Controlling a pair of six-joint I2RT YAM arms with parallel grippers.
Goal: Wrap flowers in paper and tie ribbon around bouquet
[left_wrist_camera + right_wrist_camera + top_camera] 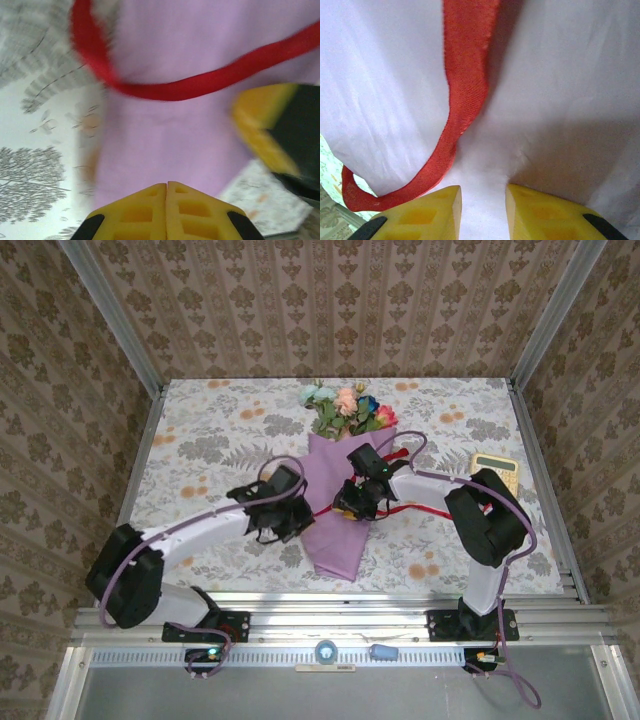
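While the left claw (166, 187) sits pressed together, the spread right claw (483, 192) straddles the paper (560, 100), the ribbon (465, 85) just left.

What I count on my table

One bouquet (340, 480), one ribbon (425, 510), one calculator (495, 465), and my own two grippers: left (290, 512), right (350, 502).

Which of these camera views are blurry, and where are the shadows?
Left wrist view: thin red ribbon smeared and soft over the lilac paper cone. Right wrist view: sharp ribbon weave, shadow darkening the paper's right side. Top view: evenly lit, crisp.
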